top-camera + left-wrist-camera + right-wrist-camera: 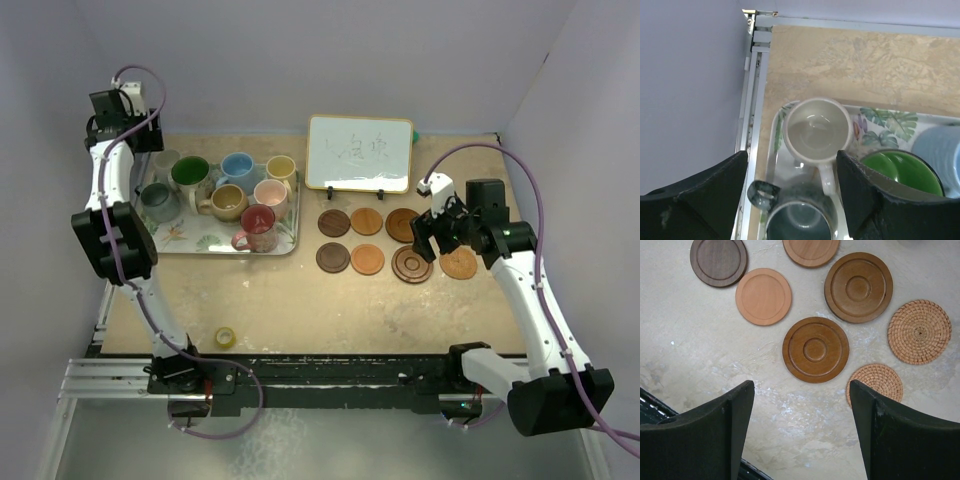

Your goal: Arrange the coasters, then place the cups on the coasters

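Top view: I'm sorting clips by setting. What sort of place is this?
Probably a robot lab bench: blank walls box in the table, both arms bolt to a metal rail, a small whiteboard stands behind.

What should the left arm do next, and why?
Probably lower the left gripper and close it on the white mug. Its open fingers hang right above that mug at the corner of the tray, and the coasters lie set out, all bare.
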### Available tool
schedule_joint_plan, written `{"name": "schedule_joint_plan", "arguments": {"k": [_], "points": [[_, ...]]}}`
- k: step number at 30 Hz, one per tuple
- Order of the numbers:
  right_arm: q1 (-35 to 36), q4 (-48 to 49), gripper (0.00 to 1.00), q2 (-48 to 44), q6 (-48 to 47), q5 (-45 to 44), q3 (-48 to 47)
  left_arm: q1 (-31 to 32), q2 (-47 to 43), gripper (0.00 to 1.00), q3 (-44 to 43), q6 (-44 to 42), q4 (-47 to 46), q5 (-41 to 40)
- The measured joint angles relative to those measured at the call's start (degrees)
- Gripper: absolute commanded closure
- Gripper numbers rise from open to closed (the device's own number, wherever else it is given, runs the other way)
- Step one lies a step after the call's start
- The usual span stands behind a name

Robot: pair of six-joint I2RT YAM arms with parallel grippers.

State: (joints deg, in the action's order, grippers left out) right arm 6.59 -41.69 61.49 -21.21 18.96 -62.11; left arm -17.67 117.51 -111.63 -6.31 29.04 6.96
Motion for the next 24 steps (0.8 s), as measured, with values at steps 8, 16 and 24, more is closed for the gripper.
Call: {"name": "schedule_joint_plan", "arguments": {"k": [8,16,24], "points": [[0.0,0.0,0.22,0.0,0.0,-0.2,0.2,0.0,10.4,0.42,-8.0,0.3,2.9,-1.3],[0.0,0.0,0.22,0.5,-0.1,-0.4,0.4,0.0,15.8,0.52,-9.2,0.3,4.6,-1.5],[0.0,0.0,0.22,1.1,-0.2,-0.4,0.4,0.0,18.8,0.63,-12.5,0.4,4.9,-1.7]]}}
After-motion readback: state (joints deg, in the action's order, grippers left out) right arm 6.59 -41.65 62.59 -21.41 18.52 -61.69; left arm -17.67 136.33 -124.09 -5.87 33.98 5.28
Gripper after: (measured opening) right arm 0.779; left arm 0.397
